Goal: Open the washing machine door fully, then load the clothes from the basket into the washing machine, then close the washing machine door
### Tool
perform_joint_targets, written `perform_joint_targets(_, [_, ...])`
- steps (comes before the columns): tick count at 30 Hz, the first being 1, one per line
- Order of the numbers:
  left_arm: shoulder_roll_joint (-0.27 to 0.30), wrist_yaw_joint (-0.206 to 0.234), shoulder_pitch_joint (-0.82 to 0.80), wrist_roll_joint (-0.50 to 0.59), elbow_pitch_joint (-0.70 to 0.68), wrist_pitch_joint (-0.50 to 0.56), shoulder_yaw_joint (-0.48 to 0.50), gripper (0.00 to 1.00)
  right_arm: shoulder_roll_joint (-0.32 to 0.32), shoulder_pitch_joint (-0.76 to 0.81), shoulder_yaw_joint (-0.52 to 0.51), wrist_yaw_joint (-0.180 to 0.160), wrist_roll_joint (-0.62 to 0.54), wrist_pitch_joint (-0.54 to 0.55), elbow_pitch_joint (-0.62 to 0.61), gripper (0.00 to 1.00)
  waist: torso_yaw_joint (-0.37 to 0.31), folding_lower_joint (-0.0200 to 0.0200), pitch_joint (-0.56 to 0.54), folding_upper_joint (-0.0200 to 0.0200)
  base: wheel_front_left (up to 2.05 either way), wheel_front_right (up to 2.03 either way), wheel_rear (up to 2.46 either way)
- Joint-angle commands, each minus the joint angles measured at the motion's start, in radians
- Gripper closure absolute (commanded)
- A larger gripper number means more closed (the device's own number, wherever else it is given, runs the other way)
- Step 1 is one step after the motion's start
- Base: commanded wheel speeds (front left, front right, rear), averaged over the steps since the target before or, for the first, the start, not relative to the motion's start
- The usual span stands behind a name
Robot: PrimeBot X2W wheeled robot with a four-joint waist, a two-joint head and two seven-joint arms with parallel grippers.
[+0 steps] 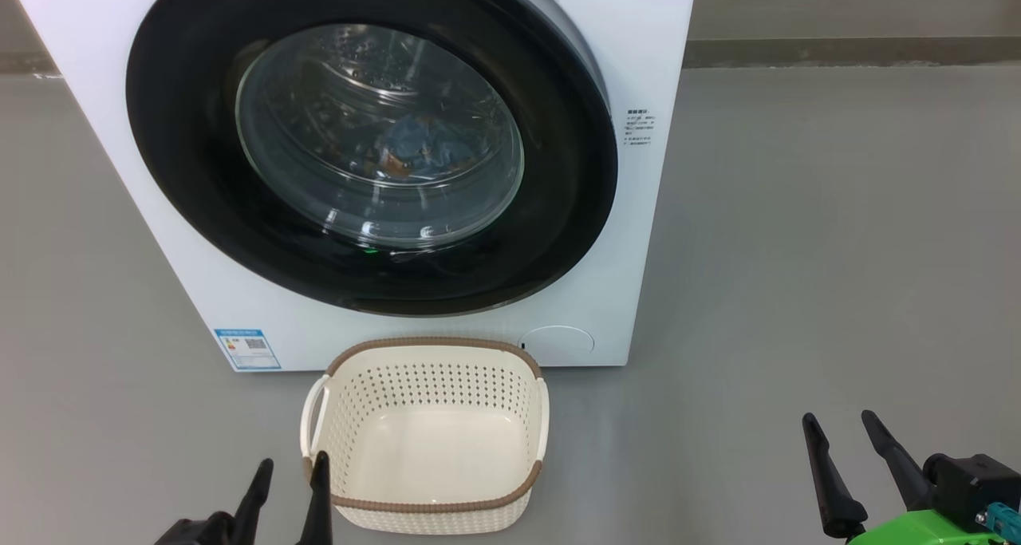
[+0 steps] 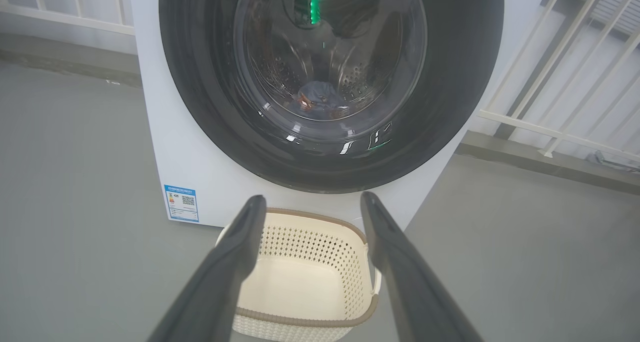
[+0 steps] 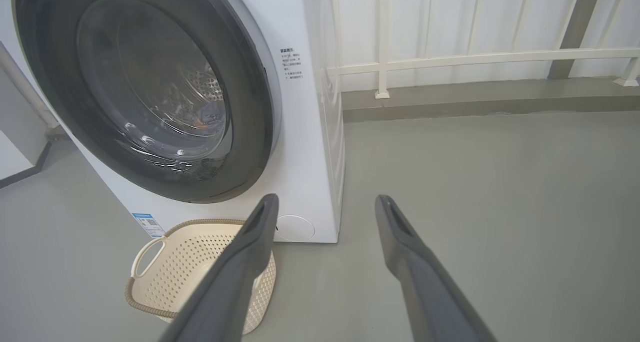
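The white washing machine (image 1: 662,42) stands before me with its round black door (image 1: 183,170) shut flat against the front. Through the glass I see the blue clothes (image 1: 423,150) lying in the drum, also the clothes (image 2: 320,97) in the left wrist view. The cream basket (image 1: 435,352) sits on the floor right in front of the machine with nothing in it. My left gripper (image 1: 289,469) is open at the basket's near left corner. My right gripper (image 1: 842,424) is open over bare floor to the right, well away from the basket (image 3: 150,302).
Grey floor (image 1: 837,250) stretches to the right of the machine. A white railing (image 3: 450,59) on a low grey kerb runs behind. A blue label (image 1: 247,348) marks the machine's lower left corner, and a round cover (image 1: 556,344) sits at its lower right.
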Motion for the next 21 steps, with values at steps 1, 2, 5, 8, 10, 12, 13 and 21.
perform_joint_targets(1, [0.015, 0.004, -0.018, -0.011, -0.031, -0.004, 0.028, 0.00, -0.009, -0.019, 0.015, 0.000, -0.009, 0.004, -0.035, 0.00, 0.000, 0.0000, 0.001, 0.0000, 0.00, 0.00, 0.00])
perform_joint_targets(2, [0.015, 0.005, -0.018, -0.011, -0.031, -0.004, 0.028, 0.00, -0.008, -0.018, 0.014, 0.000, -0.010, 0.006, -0.038, 0.00, -0.001, 0.0000, 0.002, 0.0000, 0.00, 0.00, 0.00])
perform_joint_targets(5, [0.016, 0.007, -0.019, -0.012, -0.030, -0.005, 0.026, 0.00, -0.006, -0.016, 0.017, 0.000, -0.011, 0.011, -0.040, 0.00, -0.001, 0.0000, 0.002, 0.0000, 0.00, 0.00, 0.00])
perform_joint_targets(8, [0.018, 0.008, -0.019, -0.013, -0.030, -0.006, 0.024, 0.00, -0.004, -0.016, 0.018, 0.000, -0.013, 0.014, -0.041, 0.00, -0.004, 0.0000, 0.003, 0.0000, 0.00, 0.00, 0.00])
perform_joint_targets(10, [0.019, 0.009, -0.019, -0.013, -0.029, -0.006, 0.023, 0.00, -0.003, -0.018, 0.020, 0.000, -0.012, 0.015, -0.041, 0.00, -0.006, 0.0000, 0.004, 0.0000, 0.00, 0.00, 0.00])
perform_joint_targets(12, [0.020, 0.010, -0.020, -0.015, -0.028, -0.007, 0.023, 0.00, -0.003, -0.021, 0.023, 0.000, -0.012, 0.016, -0.040, 0.00, -0.008, 0.0000, 0.004, 0.0000, 0.00, 0.00, 0.00])
perform_joint_targets(13, [0.020, 0.010, -0.020, -0.016, -0.028, -0.008, 0.023, 0.00, -0.003, -0.022, 0.025, 0.000, -0.012, 0.015, -0.037, 0.00, -0.008, 0.0000, 0.004, 0.0000, 0.00, 0.00, 0.00])
perform_joint_targets(21, [0.021, 0.013, -0.024, -0.018, -0.025, -0.011, 0.017, 0.00, -0.001, -0.027, 0.031, 0.000, -0.010, 0.013, -0.030, 0.00, -0.006, 0.0000, 0.005, 0.0000, 0.00, 0.00, 0.00])
